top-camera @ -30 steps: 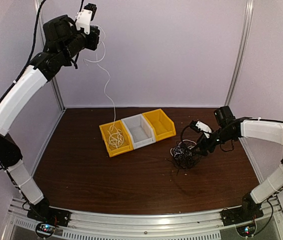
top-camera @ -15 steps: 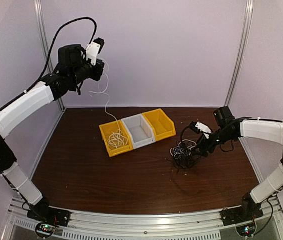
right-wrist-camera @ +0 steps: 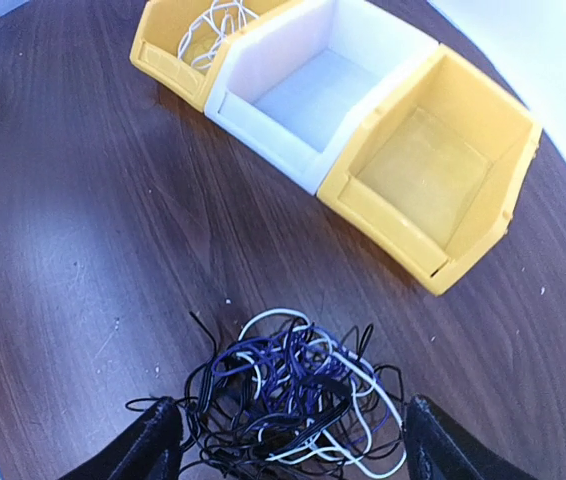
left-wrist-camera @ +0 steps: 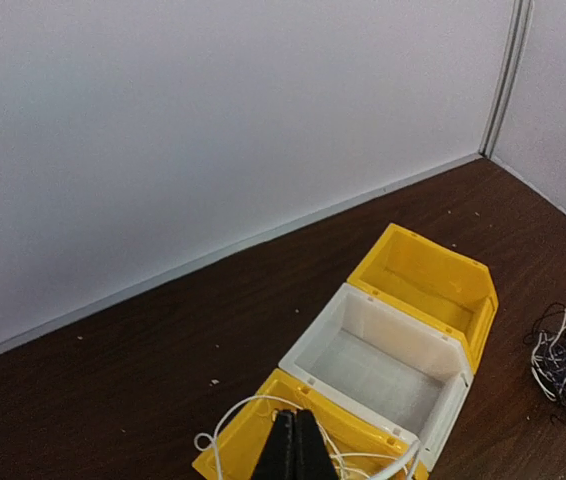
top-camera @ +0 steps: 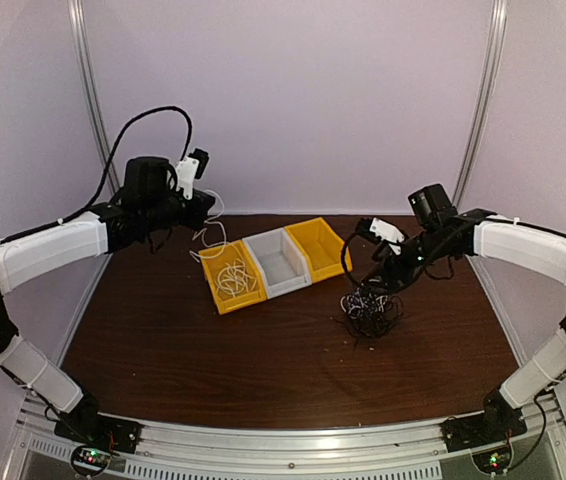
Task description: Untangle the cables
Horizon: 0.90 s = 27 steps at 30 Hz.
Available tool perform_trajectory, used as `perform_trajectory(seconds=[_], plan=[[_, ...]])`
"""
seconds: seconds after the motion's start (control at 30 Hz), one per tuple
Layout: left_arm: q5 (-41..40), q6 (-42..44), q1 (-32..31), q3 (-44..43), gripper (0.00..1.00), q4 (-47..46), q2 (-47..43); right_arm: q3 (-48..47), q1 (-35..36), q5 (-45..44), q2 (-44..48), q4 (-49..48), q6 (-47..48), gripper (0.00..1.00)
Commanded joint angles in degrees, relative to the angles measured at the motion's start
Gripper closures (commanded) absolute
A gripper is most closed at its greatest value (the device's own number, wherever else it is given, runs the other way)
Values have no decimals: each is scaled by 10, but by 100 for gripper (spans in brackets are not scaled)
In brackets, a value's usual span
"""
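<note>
Right wrist: right hand [right-wrist-camera: 291, 442] wide over tangle [right-wrist-camera: 293, 385] | left wrist: left hand [left-wrist-camera: 296, 450] pinching white cable [left-wrist-camera: 243, 404]

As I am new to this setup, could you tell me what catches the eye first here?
Three bins stand in a row mid-table: the left yellow bin, the white bin and the right yellow bin. The left gripper, shut on the white cable, hangs near the left yellow bin, where that cable coils. The open right gripper hovers over the dark tangle of cords beside the bins.
</note>
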<state>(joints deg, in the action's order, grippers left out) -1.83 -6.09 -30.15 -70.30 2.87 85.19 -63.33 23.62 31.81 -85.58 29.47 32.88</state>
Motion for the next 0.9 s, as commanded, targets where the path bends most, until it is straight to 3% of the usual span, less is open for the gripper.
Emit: perform_trajectory(seconds=[0.0, 0.3, 0.63, 0.87], plan=[[111, -82, -3, 53, 100, -71, -4, -47, 26, -16, -34, 7, 7, 23], [189, -112, -17, 73, 100, -119, 37, -125, 97, 8, -135, 23, -10, 26], [30, -92, -16, 27, 100, -85, 175, -103, 104, 3, -117, 25, -13, 27], [-50, -113, -16, 21, 100, -69, 202, -42, 105, -9, -80, 3, -12, 27]])
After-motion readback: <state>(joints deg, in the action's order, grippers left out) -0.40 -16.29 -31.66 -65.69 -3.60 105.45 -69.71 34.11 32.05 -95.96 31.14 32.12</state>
